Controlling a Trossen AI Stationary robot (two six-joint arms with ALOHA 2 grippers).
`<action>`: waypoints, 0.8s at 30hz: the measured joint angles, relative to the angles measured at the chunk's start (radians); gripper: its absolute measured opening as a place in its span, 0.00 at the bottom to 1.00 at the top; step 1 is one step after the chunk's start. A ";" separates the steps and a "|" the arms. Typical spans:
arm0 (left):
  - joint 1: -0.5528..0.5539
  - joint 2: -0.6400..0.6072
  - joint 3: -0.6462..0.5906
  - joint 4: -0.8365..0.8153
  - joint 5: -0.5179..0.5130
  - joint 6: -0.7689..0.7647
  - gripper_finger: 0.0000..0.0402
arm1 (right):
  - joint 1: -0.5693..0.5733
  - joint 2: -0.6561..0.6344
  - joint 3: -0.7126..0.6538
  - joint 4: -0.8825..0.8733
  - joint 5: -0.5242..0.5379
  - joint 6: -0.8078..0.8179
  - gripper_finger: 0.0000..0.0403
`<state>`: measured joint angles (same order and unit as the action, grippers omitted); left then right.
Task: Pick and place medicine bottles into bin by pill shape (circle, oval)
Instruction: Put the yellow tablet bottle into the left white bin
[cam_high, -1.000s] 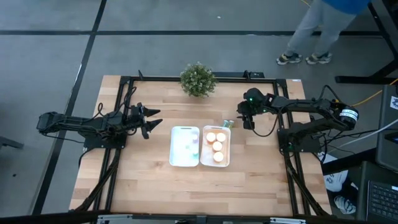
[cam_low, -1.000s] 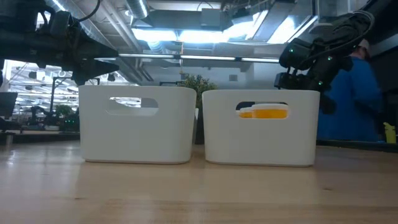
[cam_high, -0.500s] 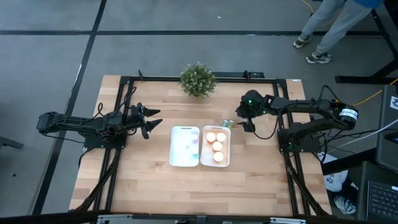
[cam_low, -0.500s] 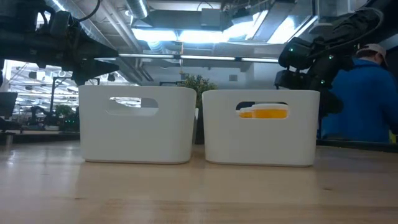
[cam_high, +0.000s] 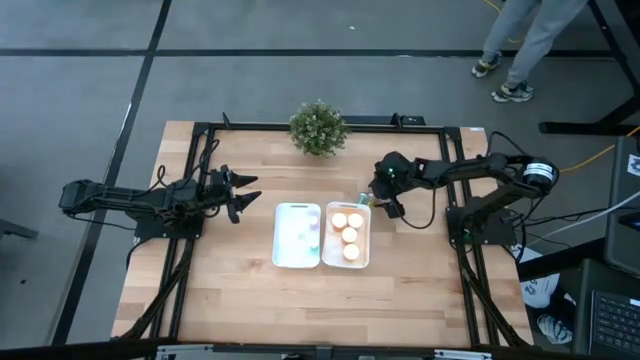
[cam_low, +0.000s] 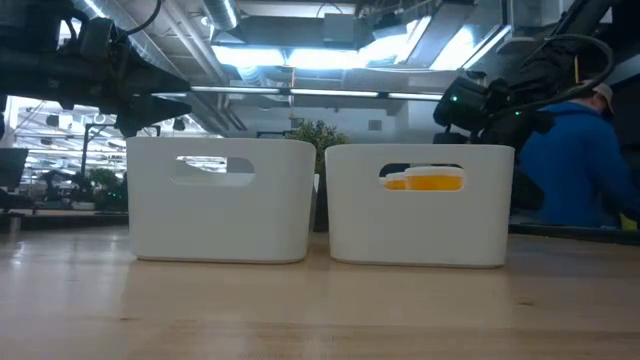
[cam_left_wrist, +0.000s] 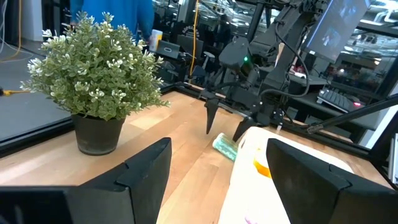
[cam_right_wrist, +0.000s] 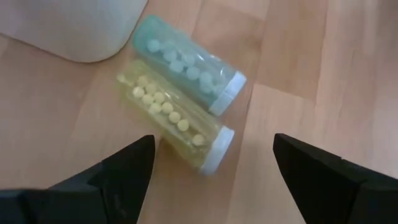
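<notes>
- Right wrist view showed two medicine bottles lying side by side and touching on the bench: a teal bottle (cam_right_wrist: 186, 62) and a yellowish bottle (cam_right_wrist: 177, 115), both filled with round pills, white caps pointing the same way.
- Both lay just beside a corner of the right bin (cam_high: 347, 236), outside it, at its far side near the plant (cam_high: 319, 127).
- The right claw (cam_high: 385, 203) hung just above the pair with its fingers spread wide and nothing between them; the yellowish bottle lay roughly midway between the fingertips.
- The right bin already held several orange bottles (cam_high: 349, 235); the left bin (cam_high: 297, 236) held a few pale ones, too small to tell apart.
- The left claw (cam_high: 243, 194) waited at the left of the bins, fingers parted and empty.
- By my judgement, the step in hand was the approach to pick one of the two remaining bottles.
- Next, the claw would need to drop around a single bottle without nudging its neighbour, close across its body, then lift it over the wall of whichever bin takes round pills.
</notes>
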<state>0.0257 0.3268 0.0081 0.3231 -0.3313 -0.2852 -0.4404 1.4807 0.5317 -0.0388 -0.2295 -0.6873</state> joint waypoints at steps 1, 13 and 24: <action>0.000 0.000 0.000 0.000 0.000 0.000 0.64 | 0.000 0.000 0.000 -0.003 0.000 -0.003 0.82; 0.000 0.000 0.000 0.000 0.000 0.000 0.64 | 0.000 -0.002 0.000 -0.057 -0.078 -0.002 0.63; 0.000 0.000 0.000 0.000 0.000 0.000 0.64 | 0.000 -0.005 0.002 -0.157 -0.149 0.150 0.44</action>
<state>0.0257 0.3268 0.0082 0.3230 -0.3313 -0.2852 -0.4404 1.4761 0.5341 -0.1957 -0.3786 -0.5375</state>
